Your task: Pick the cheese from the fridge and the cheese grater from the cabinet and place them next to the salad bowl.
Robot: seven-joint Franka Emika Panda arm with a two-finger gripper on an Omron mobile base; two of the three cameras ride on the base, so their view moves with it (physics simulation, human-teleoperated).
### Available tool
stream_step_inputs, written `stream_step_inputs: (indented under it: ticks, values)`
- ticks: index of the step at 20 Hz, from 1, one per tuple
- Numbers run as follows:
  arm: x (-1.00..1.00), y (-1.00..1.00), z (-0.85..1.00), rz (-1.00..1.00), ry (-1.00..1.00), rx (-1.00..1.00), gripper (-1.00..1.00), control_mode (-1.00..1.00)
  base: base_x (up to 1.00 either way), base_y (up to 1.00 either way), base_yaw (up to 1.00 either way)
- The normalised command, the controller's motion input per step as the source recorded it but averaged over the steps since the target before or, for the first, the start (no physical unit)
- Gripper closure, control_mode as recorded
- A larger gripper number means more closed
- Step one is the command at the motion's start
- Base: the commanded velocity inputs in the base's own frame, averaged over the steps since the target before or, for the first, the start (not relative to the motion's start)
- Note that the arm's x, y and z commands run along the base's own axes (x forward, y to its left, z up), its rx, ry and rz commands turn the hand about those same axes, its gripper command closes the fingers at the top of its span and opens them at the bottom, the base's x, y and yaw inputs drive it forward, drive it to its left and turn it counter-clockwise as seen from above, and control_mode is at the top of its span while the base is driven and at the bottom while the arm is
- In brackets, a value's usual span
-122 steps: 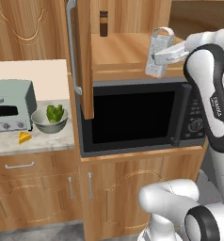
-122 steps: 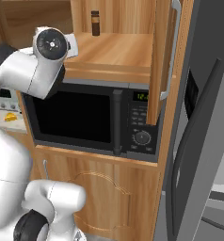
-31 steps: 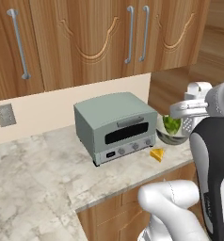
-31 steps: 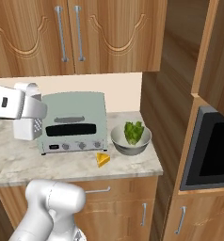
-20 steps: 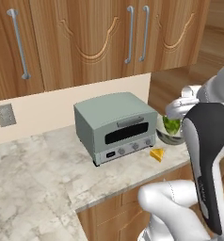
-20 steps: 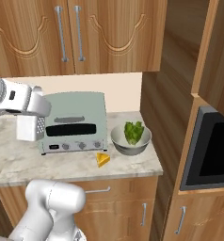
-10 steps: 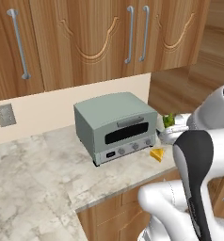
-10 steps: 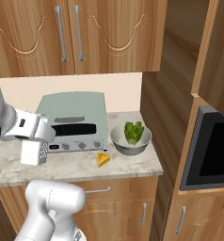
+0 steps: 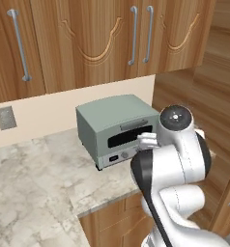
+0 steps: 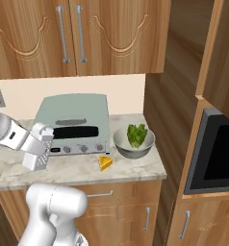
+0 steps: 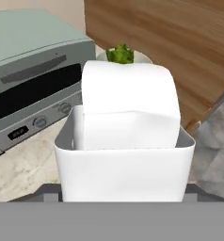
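My gripper (image 10: pixel 35 143) is shut on the cheese grater (image 10: pixel 37 155), a small silver-white box hanging tilted well above the counter, in front of the toaster oven's left end. Seen from the hand, the cheese grater (image 11: pixel 125 155) looms close, its white handle uppermost, and it hides my fingertips. The cheese (image 10: pixel 105 163), a small yellow wedge, lies on the counter near the front edge. Just right of it and further back stands the grey salad bowl (image 10: pixel 120 141), holding green leaves (image 11: pixel 119 52). The fridge is out of view.
A grey-green toaster oven (image 10: pixel 73 122) (image 9: pixel 112 126) stands against the wall, left of the bowl. Wall cabinets (image 10: pixel 68 33) hang above. A tall wooden unit with a dark microwave (image 10: pixel 221 151) bounds the counter on the right. Marble counter (image 9: pixel 35 178) stretches left.
The grater has come down and forward, from the open cabinet shelf above the microwave to a place well above the counter. In the left base view the arm has swung across the bowl and cheese.
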Motion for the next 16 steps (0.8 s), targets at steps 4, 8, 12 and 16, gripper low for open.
stream_step_inputs:
  ticks: [4, 8, 12, 16]
  values:
    - [0.18, 0.18, -0.42, -0.41, -0.31, 0.00, 1.00, -1.00, 0.00, 0.00, 0.00]
    - [0.11, 0.17, -0.40, -0.16, -0.33, -0.06, 1.00, -1.00, 0.00, 0.00, 0.00]
    - [0.00, -0.09, -0.14, -0.03, -0.27, -0.23, 1.00, -1.00, 0.00, 0.00, 0.00]
    - [0.03, -0.40, 0.00, -0.05, -0.08, -0.18, 1.00, -1.00, 0.00, 0.00, 0.00]
